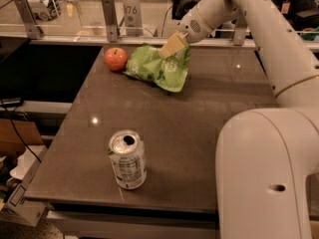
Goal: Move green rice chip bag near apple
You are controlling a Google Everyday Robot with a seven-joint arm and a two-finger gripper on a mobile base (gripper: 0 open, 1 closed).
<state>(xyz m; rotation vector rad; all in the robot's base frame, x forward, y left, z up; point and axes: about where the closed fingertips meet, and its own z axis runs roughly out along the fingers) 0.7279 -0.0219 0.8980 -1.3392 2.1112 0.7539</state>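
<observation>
Now on table: one green rice chip bag, one apple, one drink can, with one robot arm reaching in from the right.
Table (209,128): dark brown, flat top, glossy enough to show small light spots; its far edge meets a rail.
Green rice chip bag (158,69): crinkled, bright green with pale patches; far middle of the table, just right of the apple. Its left end comes very close to the apple, but contact cannot be confirmed. Its lower right corner droops toward the table, and its top edge is raised at the gripper.
Apple (115,59): small, round, red-orange; far left part of the table, resting on the surface near the far edge.
Gripper (168,49): at the bag's upper right edge, angled down and to the left, above the far middle of the table.
Fingers (174,41): tan, opening at the top edge of the bag, releasing it.
Arm (269,39): white, running from the near right up and across to the far middle.
Robot body (264,178): large white rounded shell, near right, covering that corner of the table.
Drink can (127,159): silver, upright, top opened; near left part of the table, well apart from bag and apple.
Rail (109,19): metal uprights along the far side, behind the apple and bag.
</observation>
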